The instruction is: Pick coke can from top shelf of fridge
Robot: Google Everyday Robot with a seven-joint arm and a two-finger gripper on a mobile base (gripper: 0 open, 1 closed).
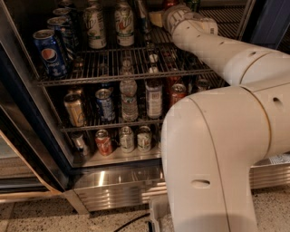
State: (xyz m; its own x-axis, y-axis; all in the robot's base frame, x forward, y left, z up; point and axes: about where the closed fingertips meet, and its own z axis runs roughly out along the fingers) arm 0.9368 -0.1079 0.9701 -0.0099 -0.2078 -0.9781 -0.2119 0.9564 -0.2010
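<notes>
The fridge (27, 113) stands open, its dim interior lined with drink cans. My white arm reaches in over the top shelf (113, 68), a silvery wire rack. The gripper (152, 18) is at the shelf's back right, just past the pale wrist (181, 18), level with the cans standing there. A patch of deep red (169, 3) shows at the top edge behind the wrist. It may be the coke can, but most of it is hidden.
Blue Pepsi cans (50, 52) stand at the shelf's left and green-white cans (95, 27) at its middle. Lower racks hold a water bottle (129, 97), a red can (177, 93) and an orange-red can (104, 141). My arm's bulk (217, 158) hides the right side.
</notes>
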